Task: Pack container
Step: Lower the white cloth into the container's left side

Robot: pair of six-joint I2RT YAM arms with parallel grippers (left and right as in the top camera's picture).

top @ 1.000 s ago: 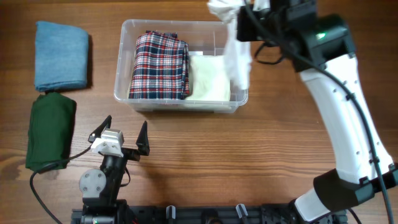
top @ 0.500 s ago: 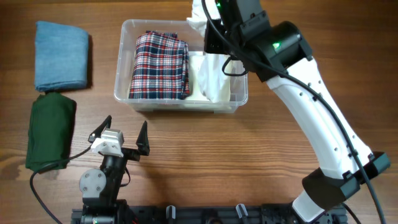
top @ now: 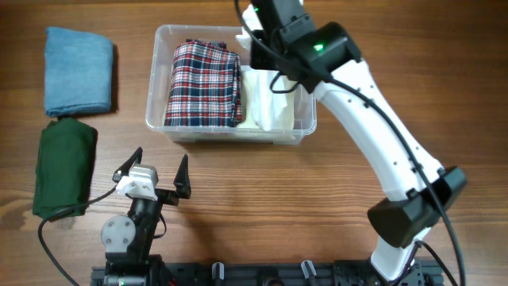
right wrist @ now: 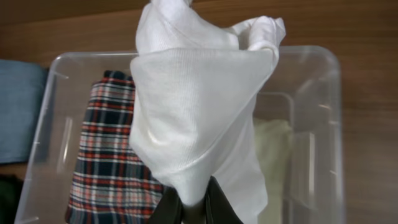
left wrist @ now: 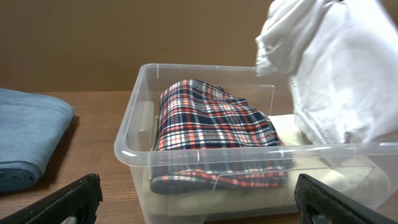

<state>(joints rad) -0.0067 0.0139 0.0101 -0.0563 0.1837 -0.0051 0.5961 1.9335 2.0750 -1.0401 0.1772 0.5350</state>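
Observation:
The clear container (top: 159, 79) stands at the back middle of the table; it also shows in the left wrist view (left wrist: 134, 134) and the right wrist view (right wrist: 323, 81). A folded plaid cloth (top: 205, 83) lies in its left half and a pale cream cloth (top: 255, 95) in its right half. My right gripper (right wrist: 196, 208) is shut on a white cloth (right wrist: 199, 106), which hangs above the container's right half (top: 278, 99). My left gripper (top: 155, 171) is open and empty near the table's front, in front of the container.
A folded blue cloth (top: 77, 70) lies at the back left. A dark green cloth (top: 63, 167) lies in front of it at the left edge. The right arm reaches over the table's right side to the container.
My right gripper has moved left and down with the white cloth, from beyond the container's right back corner to over its right half. The left arm has not moved.

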